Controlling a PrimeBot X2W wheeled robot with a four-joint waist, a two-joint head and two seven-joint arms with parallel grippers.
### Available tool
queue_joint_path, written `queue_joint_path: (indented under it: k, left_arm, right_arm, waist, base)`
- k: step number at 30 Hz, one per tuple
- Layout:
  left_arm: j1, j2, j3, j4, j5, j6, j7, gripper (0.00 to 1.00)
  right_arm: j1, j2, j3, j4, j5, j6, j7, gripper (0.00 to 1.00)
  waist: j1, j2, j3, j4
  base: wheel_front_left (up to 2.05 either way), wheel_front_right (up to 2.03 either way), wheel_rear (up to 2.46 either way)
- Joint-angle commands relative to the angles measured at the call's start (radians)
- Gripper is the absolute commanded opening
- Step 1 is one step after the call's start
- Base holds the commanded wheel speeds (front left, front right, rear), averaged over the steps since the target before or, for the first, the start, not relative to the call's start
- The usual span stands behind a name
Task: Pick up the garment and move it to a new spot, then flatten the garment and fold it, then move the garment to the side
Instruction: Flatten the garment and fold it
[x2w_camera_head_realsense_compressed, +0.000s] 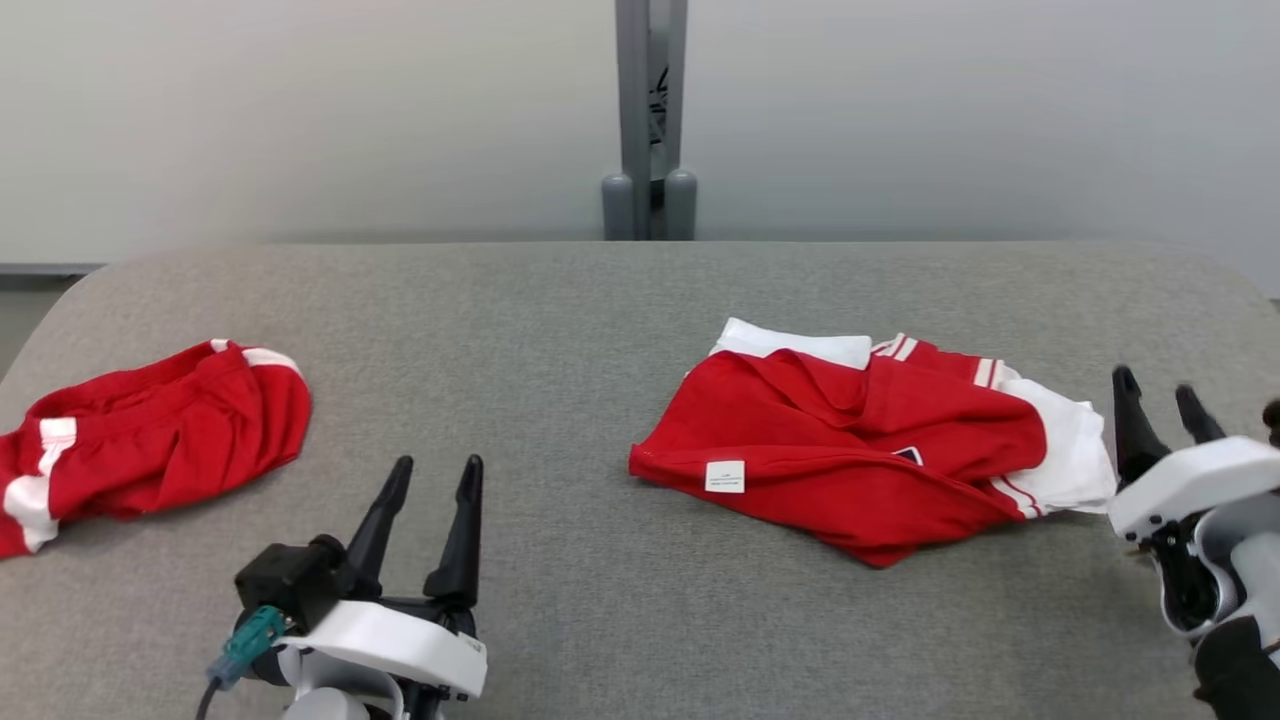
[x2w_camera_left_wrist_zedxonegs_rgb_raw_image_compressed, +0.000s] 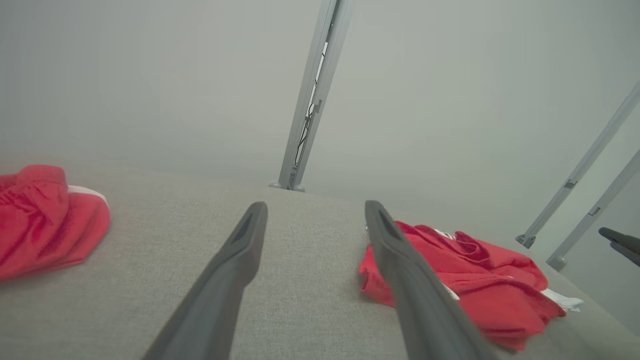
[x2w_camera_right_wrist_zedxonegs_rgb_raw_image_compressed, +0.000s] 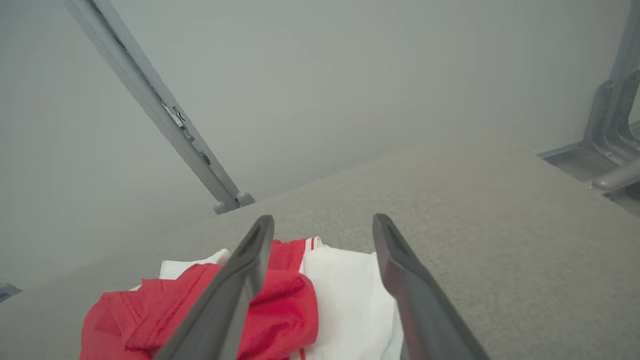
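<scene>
Two red garments lie on the grey table (x2w_camera_head_realsense_compressed: 560, 330): a crumpled red-and-white garment (x2w_camera_head_realsense_compressed: 860, 450) right of the middle, and a second red garment (x2w_camera_head_realsense_compressed: 150, 440) with white bands bunched at the far left edge, well apart from the first. There are two end effectors. The right end effector (x2w_camera_head_realsense_compressed: 1156, 384) stands released just beside the white side of the red-and-white garment, grasping nothing. The left end effector (x2w_camera_head_realsense_compressed: 437, 465) hangs spread and empty over bare table between the two garments.
</scene>
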Motion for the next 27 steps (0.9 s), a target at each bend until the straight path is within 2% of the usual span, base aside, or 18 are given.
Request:
queue_joint_path:
  k: [1, 3, 9, 13, 15, 18, 27]
  left_arm:
    - [0.006, 0.004, 0.01, -0.009, -0.008, 0.004, 0.001, 1.0]
    - [0.001, 0.003, 0.02, -0.027, -0.018, 0.012, 0.001, 1.0]
    - [-0.014, 0.004, 0.035, -0.048, -0.026, 0.034, 0.001, 1.0]
    - [-0.02, 0.004, 0.045, -0.046, -0.014, 0.041, 0.001, 1.0]
    - [-0.017, 0.004, 0.055, -0.047, -0.019, 0.049, 0.001, 1.0]
    - [0.001, 0.003, 0.073, -0.044, -0.026, 0.055, 0.001, 1.0]
    - [0.032, 0.004, 0.102, -0.031, -0.014, 0.05, 0.001, 1.0]
  right_arm:
    - [0.014, -0.018, 0.008, -0.029, -0.028, 0.001, -0.009, 1.0]
    - [0.034, -0.031, -0.012, -0.15, -0.083, 0.001, -0.013, 1.0]
    - [0.207, 0.012, -0.082, -0.541, -0.294, 0.001, -0.012, 1.0]
    - [0.335, 0.077, -0.138, -0.722, -0.377, 0.001, -0.012, 1.0]
    - [0.387, 0.087, -0.131, -0.799, -0.43, 0.001, -0.012, 1.0]
    - [0.456, 0.132, -0.162, -0.861, -0.447, 0.0, -0.012, 1.0]
    - [0.502, 0.161, -0.146, -0.88, -0.499, 0.0, -0.012, 1.0]
  waist:
    - [0.0, 0.0, -0.012, -0.02]
    - [0.0, 0.0, -0.013, -0.036]
    - [0.0, 0.0, -0.01, -0.075]
    - [0.0, 0.0, -0.006, -0.089]
    - [0.0, 0.0, -0.003, -0.093]
    - [0.0, 0.0, 0.0, -0.1]
    - [0.0, 0.0, 0.009, -0.108]
  base:
    - [0.0, 0.0, 0.0]
    - [0.0, 0.0, 0.0]
    - [0.0, 0.0, 0.0]
    - [0.0, 0.0, 0.0]
    - [0.0, 0.0, 0.0]
    - [0.0, 0.0, 0.0]
    - [0.0, 0.0, 0.0]
